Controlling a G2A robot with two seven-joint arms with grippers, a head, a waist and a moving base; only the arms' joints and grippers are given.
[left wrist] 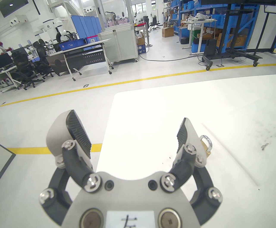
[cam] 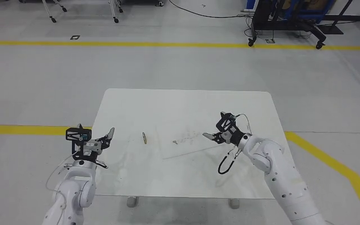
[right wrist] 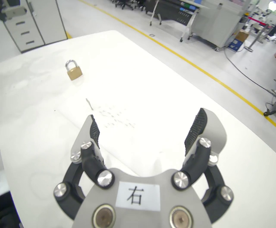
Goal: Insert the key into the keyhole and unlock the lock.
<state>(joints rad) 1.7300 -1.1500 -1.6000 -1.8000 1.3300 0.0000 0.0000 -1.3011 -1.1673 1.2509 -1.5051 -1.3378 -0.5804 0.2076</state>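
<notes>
The lock point(right wrist: 74, 73) is brass-gold with a silver shackle point(left wrist: 208, 141), the key point(right wrist: 88, 103) grey, the table point(right wrist: 172, 86) white.

The white rectangular table with rounded corners point(cam: 185, 107) stands on a pale grey glossy floor point(cam: 180, 67), which is crossed by a yellow painted line point(cam: 169, 44) beyond the table's far edge. Behind this line there are a black wheeled stand point(cam: 287, 25) and a thin black cable point(cam: 202, 12) lying on the floor. Further in the brightly lit hall stand tall blue metal shelves point(left wrist: 175, 17), black swivel office chairs point(left wrist: 23, 67), a dark desk on castors point(left wrist: 86, 56) and an aluminium-framed enclosure point(left wrist: 120, 43) (a grey cabinet with drawers point(right wrist: 28, 26) stands off another side of the table).
</notes>
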